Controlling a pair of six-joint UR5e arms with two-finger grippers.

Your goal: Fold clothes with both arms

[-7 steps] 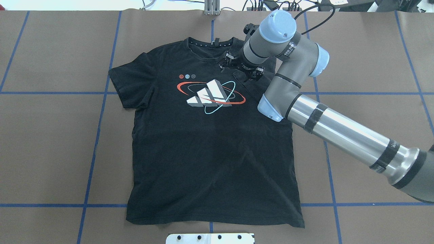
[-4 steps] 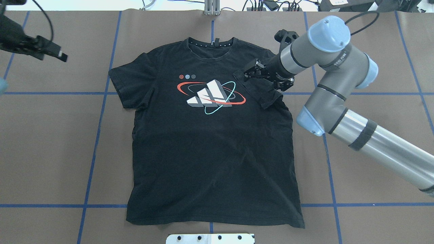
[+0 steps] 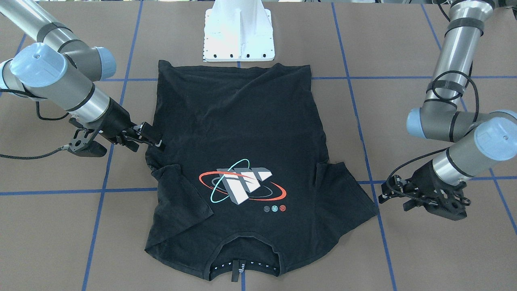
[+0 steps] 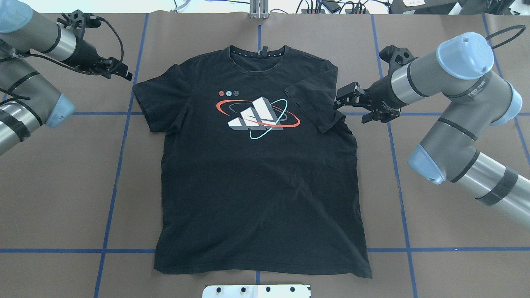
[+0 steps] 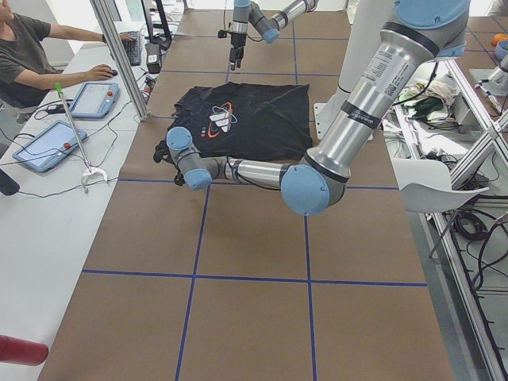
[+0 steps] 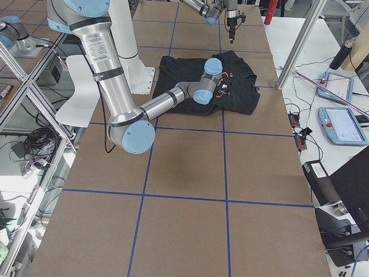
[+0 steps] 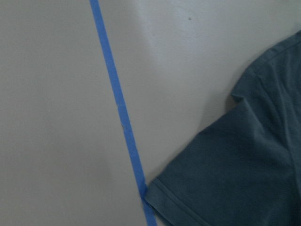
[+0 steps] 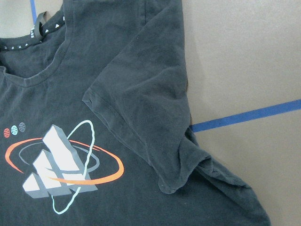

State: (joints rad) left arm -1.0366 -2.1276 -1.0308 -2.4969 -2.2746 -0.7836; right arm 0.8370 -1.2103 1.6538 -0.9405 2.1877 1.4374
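The black T-shirt (image 4: 256, 186) lies flat with its logo (image 4: 256, 118) up and its collar at the far side. Its right sleeve (image 4: 314, 103) is folded inward over the chest; it also shows in the right wrist view (image 8: 141, 103) and the front view (image 3: 181, 194). My right gripper (image 4: 340, 99) is open and empty, just off that sleeve's outer edge. The left sleeve (image 4: 153, 99) lies flat and spread. My left gripper (image 4: 124, 71) looks open and hovers just beyond that sleeve's corner (image 7: 235, 174). In the front view they are the right gripper (image 3: 155, 137) and left gripper (image 3: 383, 192).
Brown table cover with blue tape lines (image 4: 120, 165). The white base plate (image 4: 256, 291) sits at the near edge below the shirt's hem. A seated operator (image 5: 24, 48) and tablets are at a side desk beyond the table's far edge.
My right gripper drew back to the right from near the collar, off the shirt, leaving the right sleeve folded inward. My left arm came in from the left toward the left sleeve.
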